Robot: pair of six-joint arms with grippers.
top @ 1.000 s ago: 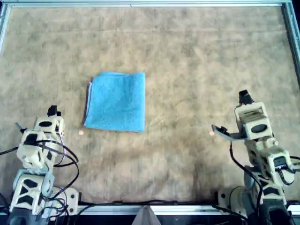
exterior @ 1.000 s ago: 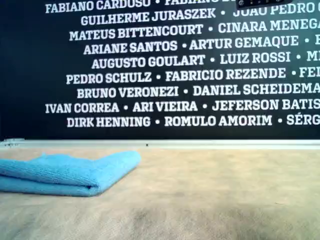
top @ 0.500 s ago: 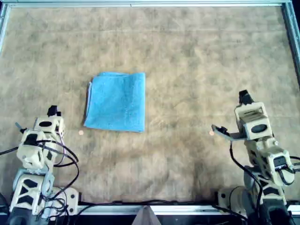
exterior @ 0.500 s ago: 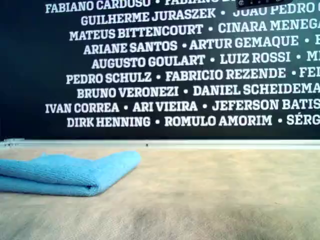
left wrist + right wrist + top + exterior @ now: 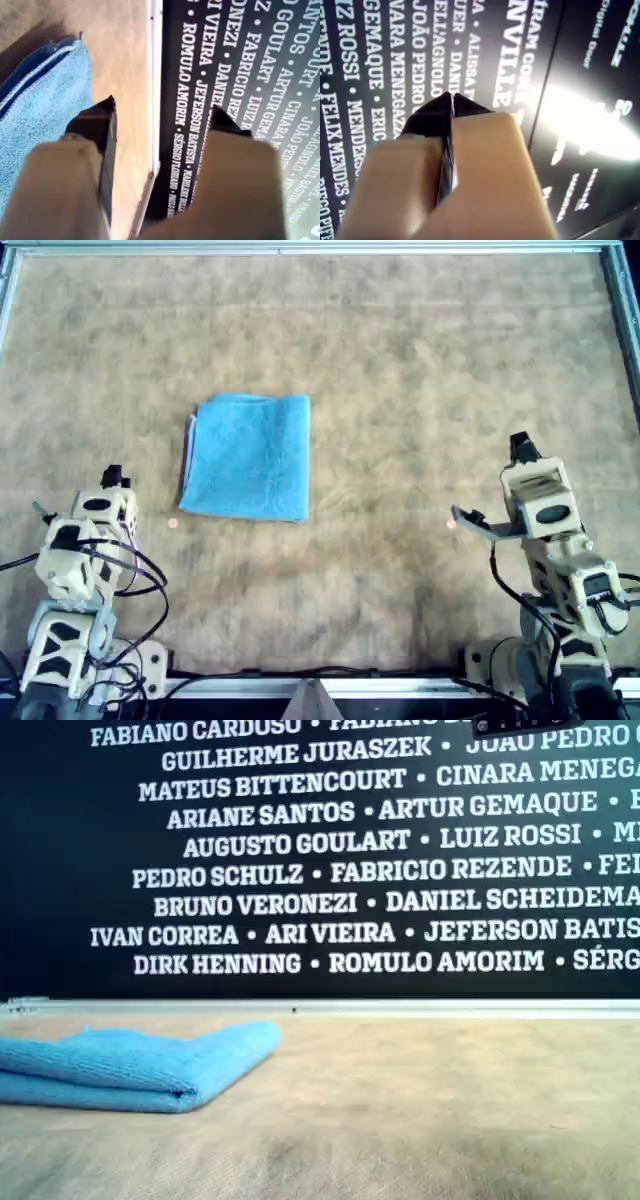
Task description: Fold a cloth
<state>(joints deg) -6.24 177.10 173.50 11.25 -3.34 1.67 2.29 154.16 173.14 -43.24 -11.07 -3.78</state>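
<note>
The cloth (image 5: 247, 457) is light blue and lies folded into a compact rectangle on the brown table mat, left of centre in the overhead view. Its layered edges show in the exterior view (image 5: 130, 1065) and in the left wrist view (image 5: 35, 105). My left gripper (image 5: 112, 478) rests near the overhead view's lower left, short of the cloth and apart from it. Its jaws (image 5: 162, 107) stand open with nothing between them. My right gripper (image 5: 520, 447) sits at the overhead view's right, far from the cloth. Its fingertips (image 5: 451, 97) are pressed together and point at the wall.
A metal rail (image 5: 300, 248) frames the mat at the far edge and sides. A black wall with white names (image 5: 320, 860) rises behind the far rail. Two small pale dots (image 5: 172, 523) (image 5: 451, 524) mark the mat near the arms.
</note>
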